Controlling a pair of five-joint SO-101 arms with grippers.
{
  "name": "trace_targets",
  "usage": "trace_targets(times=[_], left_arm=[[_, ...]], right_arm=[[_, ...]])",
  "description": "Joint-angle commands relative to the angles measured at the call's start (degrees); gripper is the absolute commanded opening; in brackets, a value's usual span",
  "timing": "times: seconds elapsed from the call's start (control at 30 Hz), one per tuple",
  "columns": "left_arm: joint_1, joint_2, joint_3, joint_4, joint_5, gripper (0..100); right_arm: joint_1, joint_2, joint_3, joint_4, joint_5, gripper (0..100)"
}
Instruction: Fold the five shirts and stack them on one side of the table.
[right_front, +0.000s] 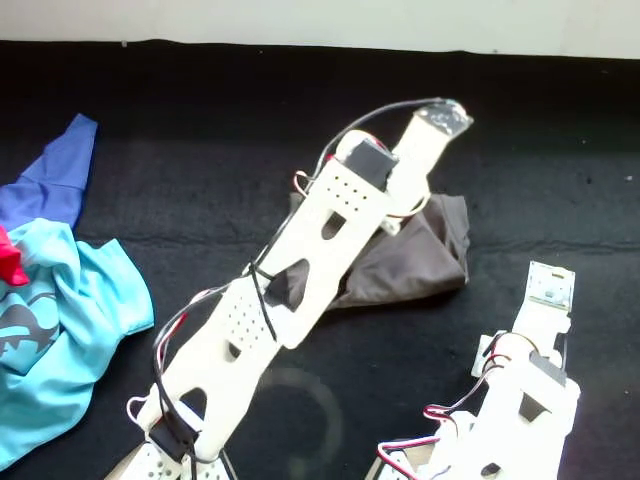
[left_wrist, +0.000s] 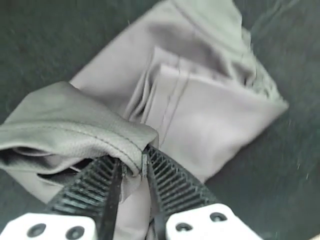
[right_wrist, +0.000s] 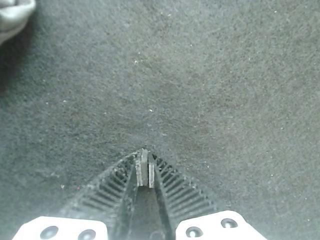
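Note:
A grey shirt (right_front: 420, 262) lies partly folded near the table's middle, right of centre. The left arm stretches over it, and my left gripper (left_wrist: 134, 165) is shut on a raised fold of the grey shirt (left_wrist: 210, 115), lifting that edge above the rest of the cloth. A loose heap at the table's left edge holds a turquoise shirt (right_front: 70, 330), a blue shirt (right_front: 55, 180) and a bit of red cloth (right_front: 10, 258). My right gripper (right_wrist: 145, 167) is shut with nothing in it, low over bare black cloth at the front right (right_front: 550, 290).
The black table cover (right_front: 200, 120) runs to a pale wall at the back. A corner of grey cloth (right_wrist: 12, 17) shows at the edge of the right wrist view. Open table lies between the heap and the grey shirt.

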Motion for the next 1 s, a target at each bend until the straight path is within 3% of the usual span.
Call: trace_targets(times=[0.0,0.27,0.47,0.57,0.77,0.9,0.97], left_arm=[[2.4,0.4,-6.5,-1.1,1.1,1],[6.0,4.4,-6.5,-9.0,1.1,1],[6.0,6.5,-6.8,-10.7,1.1,13],[4.2,5.7,-8.3,-10.3,1.1,14],[-2.3,0.0,-15.7,0.4,1.1,14],[-7.3,0.9,-12.5,4.0,1.1,0],[-9.5,3.6,-10.6,4.0,1.1,1]], right_arm=[[0.0,-0.1,1.0,-1.3,-0.4,0.6],[0.0,-0.1,1.1,-2.2,-3.8,0.6],[0.0,-0.1,1.1,-2.2,-3.9,0.6],[0.0,-0.1,1.1,-2.3,-3.9,0.6],[0.0,-0.1,1.1,-2.4,-3.9,0.6],[0.0,-0.1,1.1,-2.4,-3.9,0.6],[0.0,-0.1,1.1,-2.4,-3.8,0.6]])
